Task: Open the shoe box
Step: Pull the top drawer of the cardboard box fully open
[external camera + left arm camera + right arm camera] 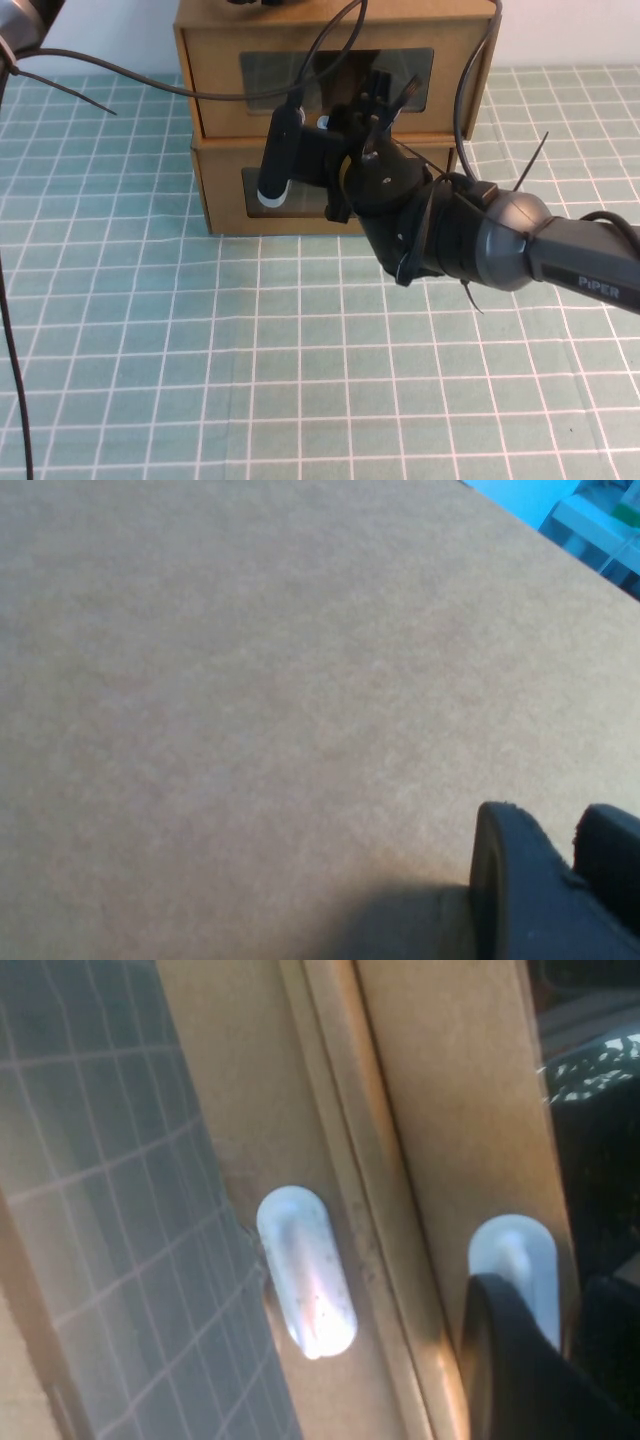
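Shoe boxes, two of them, stand stacked at the far middle of the green checked mat (130,330), and the mat is the biggest thing you see. The top box (215,75) sits right on the bottom box (225,205). Both are brown cardboard and both look shut. The top box has a dark window (270,75) in its front, facing you (something spotty (590,1065) shows behind a window in the right wrist view).

Next in size is your right arm (520,245). It stretches in from the right, across the front of the boxes, and hides part of both fronts. A small bit of your left arm (15,30) shows at the far left corner.

Your right gripper (390,92) is up at the front of the top box, by the middle of its window's lower edge. In its wrist view a dark tip of it covers one end of the white handle (512,1250) on the top box. I cannot tell how tight its grip is, or if it has the handle.

Your left gripper (560,880) shows mostly in its own wrist view. It is very close to a flat brown cardboard face (250,700). I cannot tell which face that is, or how its grip stands.

Smallest is the second white handle (305,1270), on the bottom box, apart from the right gripper.
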`<action>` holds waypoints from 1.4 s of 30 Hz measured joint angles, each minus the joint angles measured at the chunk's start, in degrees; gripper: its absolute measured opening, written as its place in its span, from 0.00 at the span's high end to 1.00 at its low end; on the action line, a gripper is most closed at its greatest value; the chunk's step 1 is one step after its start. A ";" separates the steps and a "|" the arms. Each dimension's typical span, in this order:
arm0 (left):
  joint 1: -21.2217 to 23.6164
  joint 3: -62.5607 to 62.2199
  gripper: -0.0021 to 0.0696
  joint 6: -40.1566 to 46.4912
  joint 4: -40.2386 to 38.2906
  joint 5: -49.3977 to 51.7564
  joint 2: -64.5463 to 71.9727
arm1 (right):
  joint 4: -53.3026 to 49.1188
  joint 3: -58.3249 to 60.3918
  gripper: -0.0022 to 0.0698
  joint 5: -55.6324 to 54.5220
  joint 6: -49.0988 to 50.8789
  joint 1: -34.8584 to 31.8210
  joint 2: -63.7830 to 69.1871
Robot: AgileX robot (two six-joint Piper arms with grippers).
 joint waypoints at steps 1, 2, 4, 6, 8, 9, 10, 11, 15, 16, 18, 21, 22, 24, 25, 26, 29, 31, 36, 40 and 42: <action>0.00 -0.03 0.81 -0.13 0.25 0.00 0.00 | 0.00 0.00 0.80 0.33 0.00 0.11 0.00; 0.00 -0.13 0.81 -0.22 0.28 0.00 0.00 | 0.00 0.00 0.80 0.83 0.00 0.26 0.00; 0.00 -0.13 0.81 -0.36 0.50 0.00 0.00 | -0.03 0.00 0.81 2.51 -0.10 1.00 0.13; 0.00 -0.13 0.81 -0.49 0.50 0.00 0.00 | -0.28 0.32 0.81 4.50 -0.33 1.87 0.13; 0.00 -0.13 0.81 -0.58 0.50 0.23 0.00 | -1.09 1.71 0.83 6.04 -0.47 2.72 -0.27; 0.00 -0.13 0.81 -0.58 0.50 0.24 0.00 | -0.30 2.85 0.88 6.33 -0.36 3.44 -0.69; 0.00 -0.13 0.81 -0.58 0.79 0.24 0.00 | -0.19 4.29 0.91 7.57 -0.26 3.94 -1.12; 0.00 -0.13 0.81 -0.58 0.74 0.24 0.00 | 0.54 5.75 0.94 7.91 0.20 4.44 -1.55; 0.00 -0.13 0.81 -0.71 0.84 0.24 0.00 | 1.88 12.28 0.98 8.83 3.52 7.65 -4.27; 0.00 -0.13 0.81 -0.71 0.84 0.24 0.00 | 1.97 13.77 0.98 9.06 4.19 8.65 -5.13; 0.00 -0.13 0.81 -0.83 1.13 0.24 0.00 | 2.13 17.02 0.98 9.08 4.99 10.57 -7.50; 0.00 -0.13 0.81 -1.46 1.51 0.12 0.00 | 2.22 18.76 0.98 9.08 5.19 12.04 -9.80; 0.00 -0.13 0.81 -1.60 1.51 0.12 0.00 | 2.22 18.76 0.98 9.37 5.19 12.03 -10.20; 0.00 -0.16 0.81 -1.89 1.51 0.12 0.00 | 2.22 17.73 0.98 9.91 5.19 11.31 -10.20; 0.00 -0.26 0.81 -2.04 1.51 0.12 0.00 | 2.22 17.10 0.97 9.91 5.19 10.80 -10.20; 0.00 -0.26 0.81 -2.14 1.51 0.12 0.00 | 2.36 16.15 0.95 9.91 5.08 10.07 -10.20; 0.00 -0.26 0.81 -2.12 1.51 0.12 0.00 | 2.36 12.59 0.80 8.40 5.08 7.66 -10.20; 0.00 -0.26 0.81 -2.18 1.51 0.12 0.00 | 2.36 10.58 0.68 6.53 5.08 6.13 -9.84; 0.00 -0.26 0.81 -2.26 1.51 0.12 0.00 | 2.26 7.20 0.62 4.23 1.92 4.35 -7.02; 0.00 -0.26 0.81 -2.26 1.51 0.12 0.00 | 2.26 5.78 0.63 3.72 0.07 4.08 -4.66; 0.00 -0.26 0.81 -2.26 1.51 0.12 0.00 | 2.37 4.97 0.63 3.61 -0.28 4.08 -3.98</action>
